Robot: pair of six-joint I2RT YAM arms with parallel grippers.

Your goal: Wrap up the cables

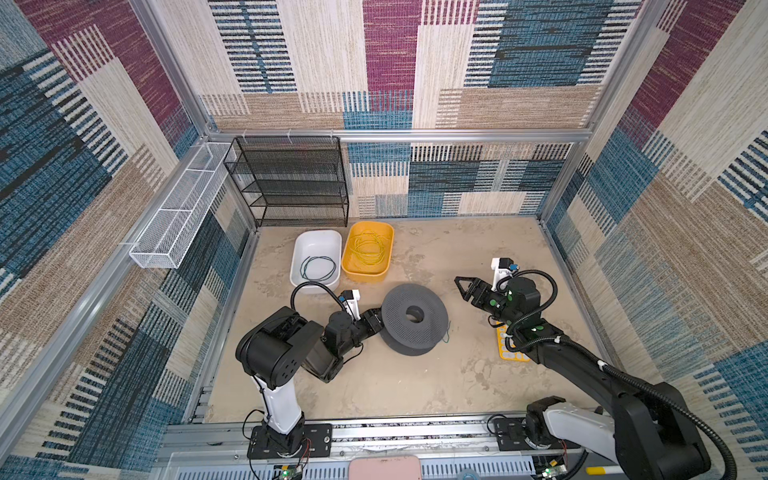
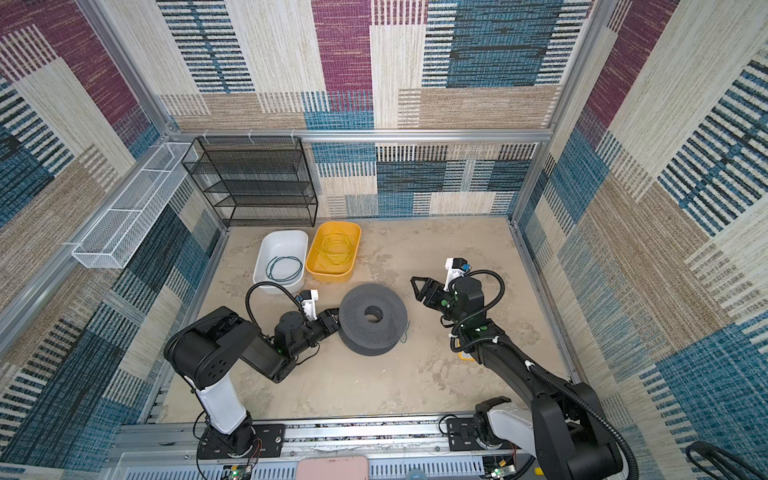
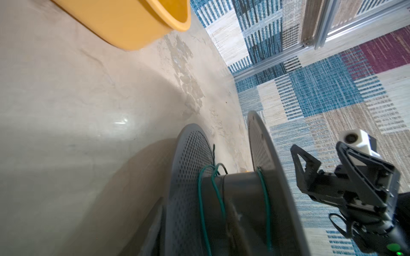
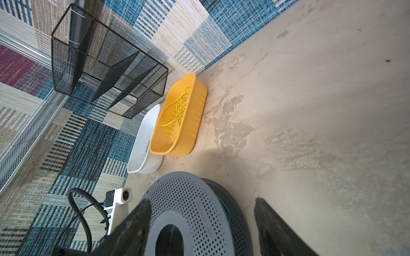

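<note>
Enclosure floor: a mottled beige table [image 1: 415, 386], walled on three sides by patterned carpet panels.

Back left corner: a black mesh rack [image 1: 291, 178] stands upright against the rear wall. A white mesh basket [image 1: 178, 216] is fixed along the left wall beside it, above the table.

Centre: a grey perforated spool [image 1: 397, 305] stands tilted on its rim. It sits between the two arms and blocks the straight line from one gripper to the other.

In front of the rack, a white tub [image 1: 305, 245] and a yellow tub [image 1: 349, 266] stand side by side, touching or nearly so, near the spool on its far side.

A yellow calculator [image 1: 509, 349] lies on the table, largely covered by the right arm.

Left gripper [image 1: 374, 319]: low, at the spool's left edge, level with the gap between the flanges. Its wrist view is blurred at the bottom, but the jaws are parted; I cannot tell what they touch.

Right gripper [image 1: 462, 289]: raised to the right of the spool and apart from it, jaws spread wide, nothing between the fingers [image 4: 133, 221].

Cables: a teal-green cable [image 3: 202, 199] runs in a few slack turns around the spool's hub, with a short end trailing onto the table at the spool's right side. A loose coil [image 1: 318, 269] of teal-green and dark wire lies in the white tub. A yellow cable [image 1: 368, 249] lies tangled in the yellow tub.
</note>
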